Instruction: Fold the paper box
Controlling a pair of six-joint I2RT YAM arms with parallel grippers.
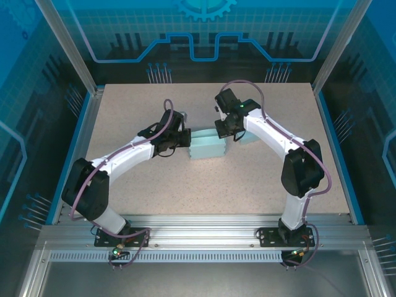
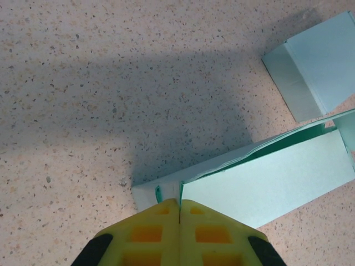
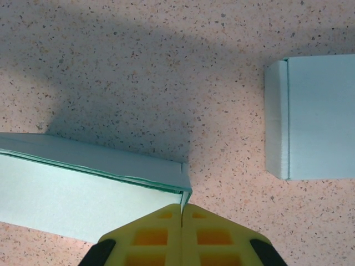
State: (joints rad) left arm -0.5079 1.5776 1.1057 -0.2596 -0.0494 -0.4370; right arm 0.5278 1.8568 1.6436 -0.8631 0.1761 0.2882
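The paper box [image 1: 206, 147] is light teal and lies mid-table, partly folded into a long low shape. My left gripper [image 1: 185, 139] is at its left end. In the left wrist view the yellow fingers [image 2: 155, 221] are pressed together on a thin paper wall at the box's [image 2: 266, 183] corner, so the left gripper [image 2: 179, 202] is shut on it. My right gripper [image 1: 224, 131] is at the box's right end. In the right wrist view the right gripper [image 3: 181, 206] is shut on the thin end edge of the box [image 3: 72, 188].
A second light teal paper box [image 1: 247, 137], already folded up, stands just right of the first. The speckled tabletop [image 1: 148, 185] is ringed by blue rails and clear walls.
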